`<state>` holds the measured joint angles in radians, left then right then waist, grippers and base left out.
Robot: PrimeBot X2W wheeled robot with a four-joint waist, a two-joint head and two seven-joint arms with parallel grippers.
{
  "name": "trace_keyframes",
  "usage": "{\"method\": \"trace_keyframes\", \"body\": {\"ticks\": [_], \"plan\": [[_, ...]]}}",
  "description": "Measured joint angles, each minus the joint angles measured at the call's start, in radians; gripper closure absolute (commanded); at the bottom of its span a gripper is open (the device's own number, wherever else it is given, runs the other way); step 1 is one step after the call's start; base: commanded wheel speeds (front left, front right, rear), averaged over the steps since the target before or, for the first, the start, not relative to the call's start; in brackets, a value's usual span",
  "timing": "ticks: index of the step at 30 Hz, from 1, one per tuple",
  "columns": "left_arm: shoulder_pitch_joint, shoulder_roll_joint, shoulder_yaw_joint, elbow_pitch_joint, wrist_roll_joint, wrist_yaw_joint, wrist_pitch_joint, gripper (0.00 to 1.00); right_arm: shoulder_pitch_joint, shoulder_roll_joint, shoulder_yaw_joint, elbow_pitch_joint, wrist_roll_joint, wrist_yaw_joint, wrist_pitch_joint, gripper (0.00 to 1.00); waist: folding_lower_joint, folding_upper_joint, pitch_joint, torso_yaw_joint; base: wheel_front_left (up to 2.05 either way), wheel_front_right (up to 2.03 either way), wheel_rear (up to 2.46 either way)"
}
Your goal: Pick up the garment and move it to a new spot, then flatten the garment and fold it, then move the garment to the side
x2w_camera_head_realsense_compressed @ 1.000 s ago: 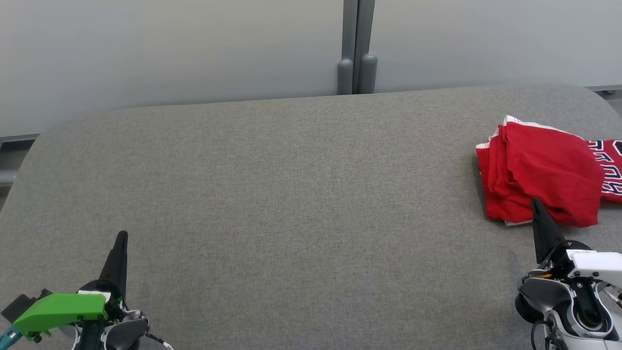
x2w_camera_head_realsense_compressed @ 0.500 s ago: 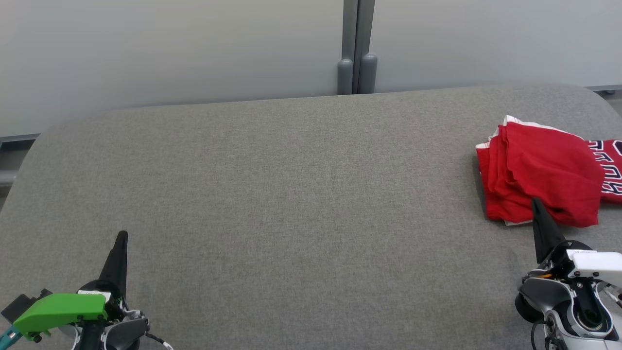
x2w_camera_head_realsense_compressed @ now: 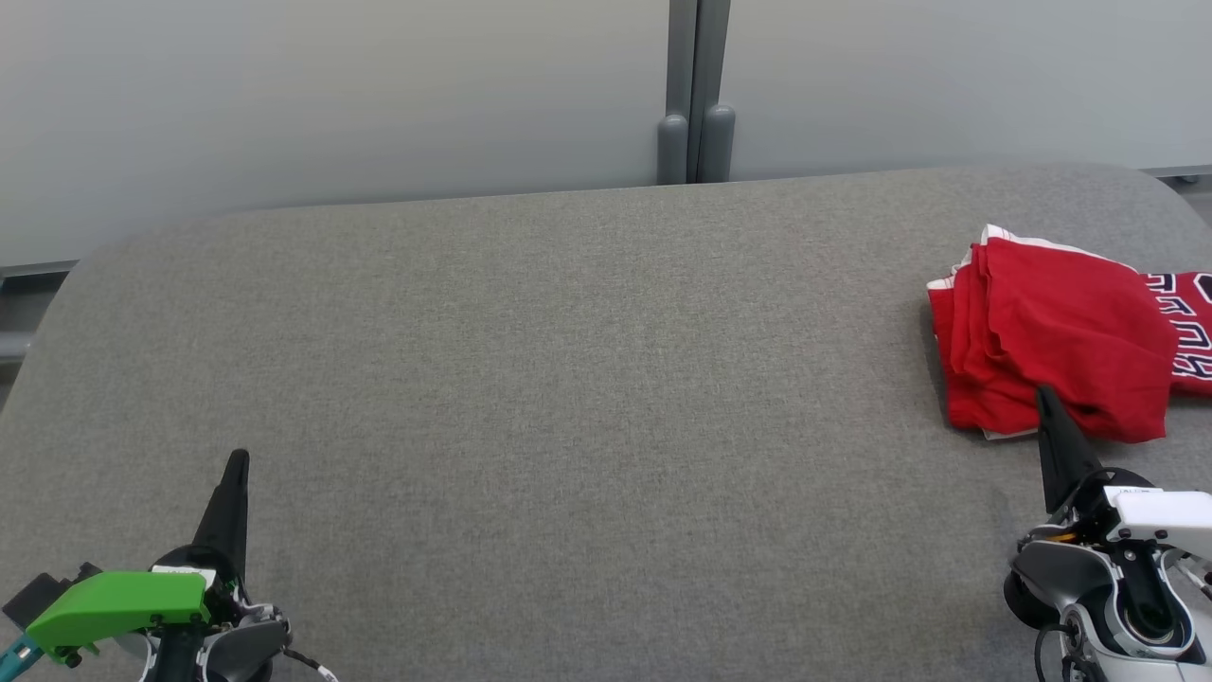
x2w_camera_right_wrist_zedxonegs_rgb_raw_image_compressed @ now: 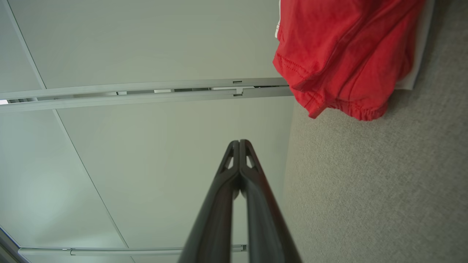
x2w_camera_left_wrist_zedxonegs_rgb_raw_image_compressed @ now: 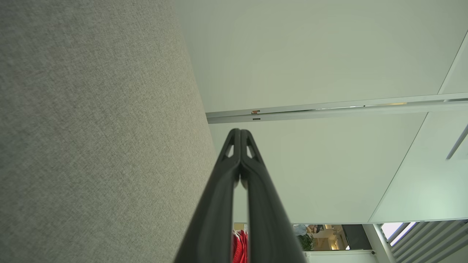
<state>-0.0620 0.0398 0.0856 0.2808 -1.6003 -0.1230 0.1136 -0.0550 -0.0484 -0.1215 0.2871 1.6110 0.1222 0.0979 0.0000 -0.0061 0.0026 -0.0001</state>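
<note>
1. At the right end of the grey table (x2w_camera_head_realsense_compressed: 568, 379), the red jersey (x2w_camera_head_realsense_compressed: 1051, 332) lies folded exactly as it did a second ago, so no step seems under way.
2. The left gripper (x2w_camera_head_realsense_compressed: 238, 461) and right gripper (x2w_camera_head_realsense_compressed: 1043, 396) are pinched closed and empty. The right tip is just beside the jersey.
3. The head view shows navy lettering, and the right wrist view shows the jersey's stitched hem.

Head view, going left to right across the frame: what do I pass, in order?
left gripper → grey wall post → red garment. The right gripper falls within the garment's span, so I leave it out of the order.
</note>
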Motion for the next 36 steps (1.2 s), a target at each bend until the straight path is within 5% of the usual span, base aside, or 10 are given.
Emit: {"method": "trace_keyframes", "body": {"ticks": [36], "plan": [[0.000, 0.000, 0.000, -0.002, 0.000, 0.000, 0.000, 1.00, 0.000, 0.003, -0.001, -0.001, 0.000, 0.000, 0.000, 1.00, 0.0000, 0.0000, 0.000, 0.000, 0.00, 0.00, 0.00]]}}
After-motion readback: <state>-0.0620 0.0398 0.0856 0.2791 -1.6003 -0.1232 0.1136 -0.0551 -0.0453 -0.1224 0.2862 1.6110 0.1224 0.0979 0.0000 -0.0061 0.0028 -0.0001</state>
